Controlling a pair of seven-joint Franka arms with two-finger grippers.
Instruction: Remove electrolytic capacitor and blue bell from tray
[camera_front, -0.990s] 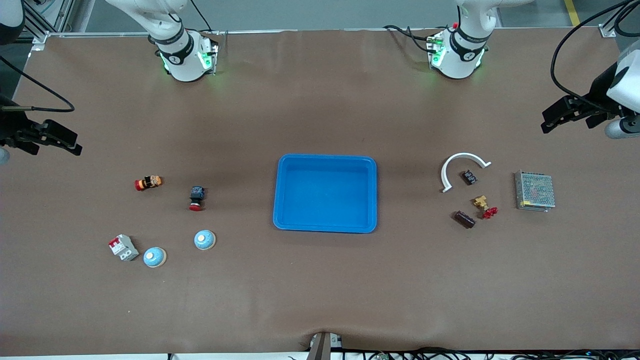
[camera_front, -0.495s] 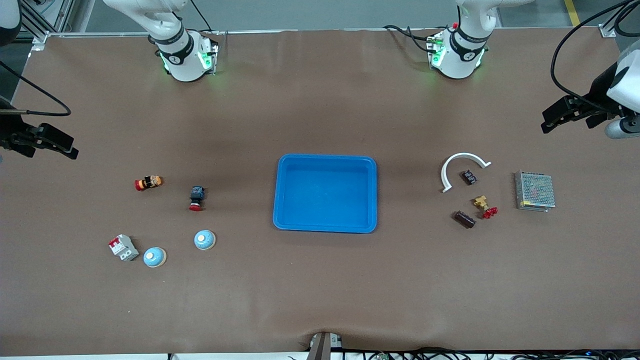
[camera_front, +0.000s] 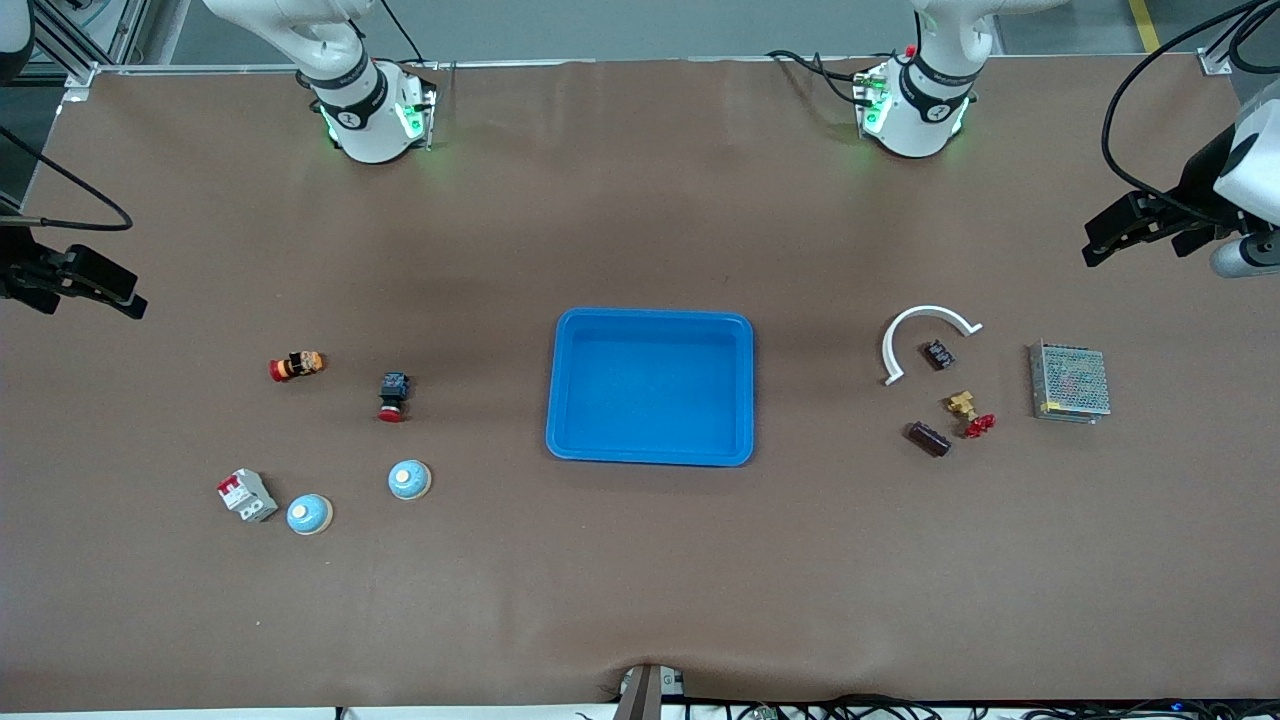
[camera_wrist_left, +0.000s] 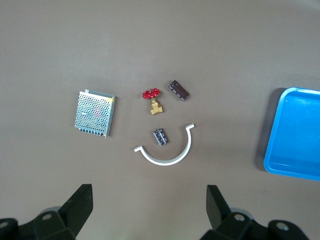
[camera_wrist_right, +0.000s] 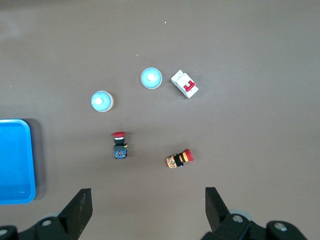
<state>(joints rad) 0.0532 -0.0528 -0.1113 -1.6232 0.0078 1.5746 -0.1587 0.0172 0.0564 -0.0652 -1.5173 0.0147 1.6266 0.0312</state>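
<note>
Right gripper (camera_front: 125, 295), jaws spread wide and carrying nothing, is drawing back a little farther toward the table edge at the right arm's end than a second ago. Left gripper (camera_front: 1095, 240), likewise spread and empty, is waiting above the edge at the left arm's end.

Nothing else is shifting, which suggests both arms are retiring and the removal is finished. The tray (camera_front: 650, 315) is sitting at mid-table, bright blue and shallow with rounded corners and a raised rim, its floor showing bare.

Two blue bells (camera_front: 409, 480) (camera_front: 309, 514) are lying on the mat toward the right arm's end. A dark cylinder (camera_front: 928, 438), probably the electrolytic capacitor, is lying toward the left arm's end, near a white arc (camera_front: 925, 315).
</note>
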